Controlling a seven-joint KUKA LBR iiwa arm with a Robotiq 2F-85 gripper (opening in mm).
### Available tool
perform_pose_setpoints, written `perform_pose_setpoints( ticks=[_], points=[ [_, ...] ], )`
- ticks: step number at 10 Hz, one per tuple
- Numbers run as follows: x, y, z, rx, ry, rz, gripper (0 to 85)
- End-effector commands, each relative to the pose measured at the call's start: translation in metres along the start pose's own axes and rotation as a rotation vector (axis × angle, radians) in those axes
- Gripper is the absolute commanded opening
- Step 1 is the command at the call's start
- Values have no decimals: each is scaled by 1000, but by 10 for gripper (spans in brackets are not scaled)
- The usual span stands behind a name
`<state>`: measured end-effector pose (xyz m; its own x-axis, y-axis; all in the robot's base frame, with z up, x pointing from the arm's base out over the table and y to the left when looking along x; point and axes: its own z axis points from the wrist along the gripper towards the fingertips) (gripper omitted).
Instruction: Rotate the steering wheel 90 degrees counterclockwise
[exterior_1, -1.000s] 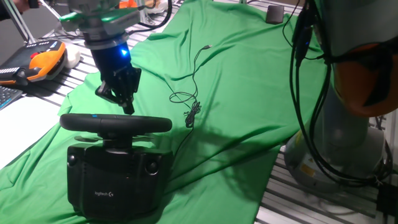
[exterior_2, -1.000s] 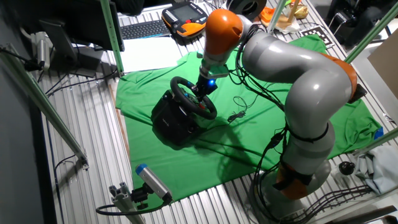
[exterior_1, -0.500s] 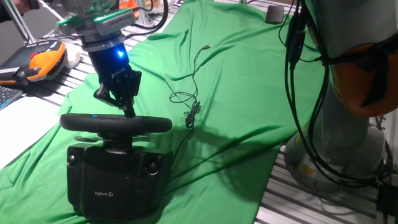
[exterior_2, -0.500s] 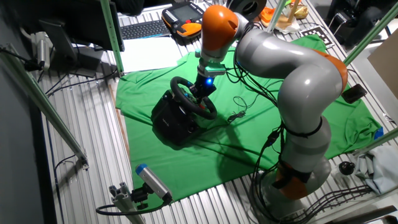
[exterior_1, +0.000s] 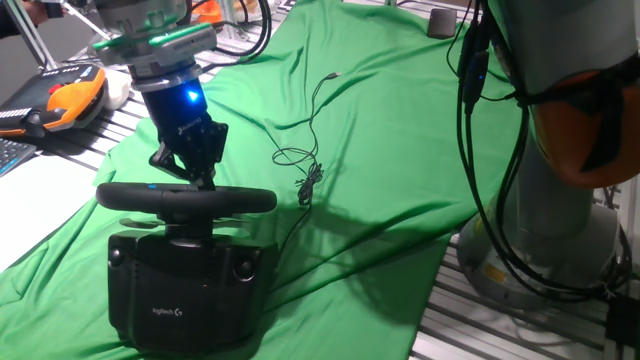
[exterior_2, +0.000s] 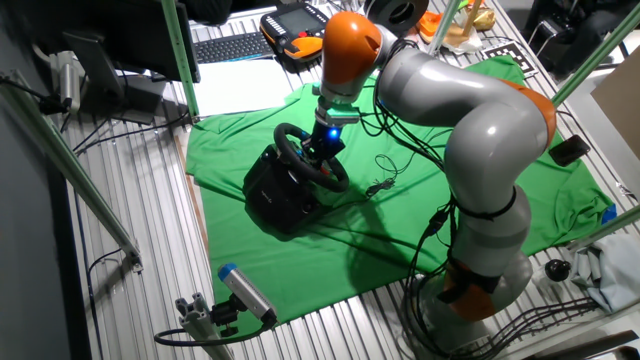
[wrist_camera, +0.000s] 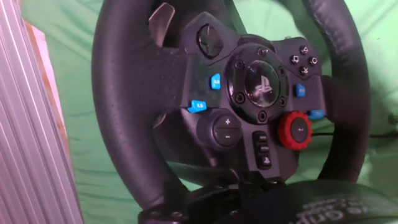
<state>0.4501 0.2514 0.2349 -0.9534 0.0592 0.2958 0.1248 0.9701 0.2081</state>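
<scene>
Black steering wheel (exterior_1: 186, 198) on boxy Logitech base, atop green cloth.

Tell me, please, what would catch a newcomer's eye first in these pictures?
Most striking is the green cloth spread over the table, with the black steering wheel on its boxy Logitech base at the near edge. The gripper, lit by a blue light, hangs right at the wheel's rim. Close up in the hand view, the wheel's hub shows blue buttons and a red dial.

One steering wheel (exterior_1: 186, 199), several cables (exterior_1: 305, 150), one cloth (exterior_1: 400, 150).
</scene>
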Motion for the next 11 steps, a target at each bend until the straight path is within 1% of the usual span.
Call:
perform_pose_setpoints(
  ticks=[1, 4, 9, 11],
  points=[
    [1, 1, 3, -4, -3, 6, 0],
    [3, 1, 9, -3, -5, 14, 0],
    [-1, -5, 12, 2, -4, -2, 0],
    [-1, -5, 12, 12, -5, -3, 0]
  ],
)
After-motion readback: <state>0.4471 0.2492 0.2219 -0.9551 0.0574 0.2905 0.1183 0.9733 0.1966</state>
